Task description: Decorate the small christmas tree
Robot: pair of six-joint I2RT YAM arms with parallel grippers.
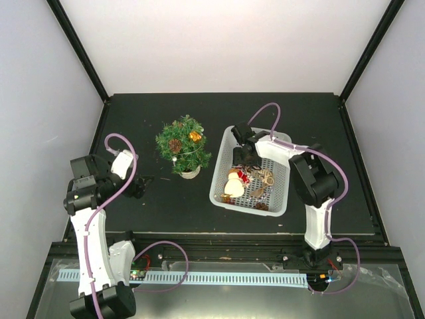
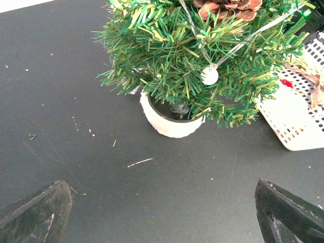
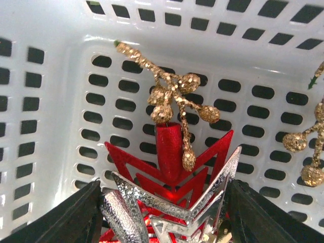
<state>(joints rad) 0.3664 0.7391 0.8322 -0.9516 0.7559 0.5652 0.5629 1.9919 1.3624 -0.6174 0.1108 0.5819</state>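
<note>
One small christmas tree (image 1: 183, 149) in a round white pot (image 2: 169, 124) is pictured standing left of the middle of a black surface (image 1: 133, 119), which is boxed in by plain white walls (image 1: 226, 40) and black corner struts (image 1: 76, 46). One pine cone (image 1: 174, 144), one gold bauble (image 1: 194, 135) and a string with a white bead (image 2: 209, 76) are carried in its branches. One white slotted basket (image 1: 218, 189) is set just beside the tree, right of the middle of the surface. A few loose green needles (image 2: 31, 136) are scattered on the surface near the pot.

The left claw (image 2: 162, 215) is held wide open and empty above the surface, on the near-left side of the tree and apart from it. The right claw (image 3: 164, 212) is lowered into the far-left part of the basket. Its jaws are partway apart on either side of a silver ornament (image 3: 202, 195) stacked on a red ornament (image 3: 169, 147). Whether these are gripped cannot be told. Two gold glitter berry sprigs (image 3: 174, 93) are seen on the basket floor, one draped over the red ornament, the other at the right.
</note>
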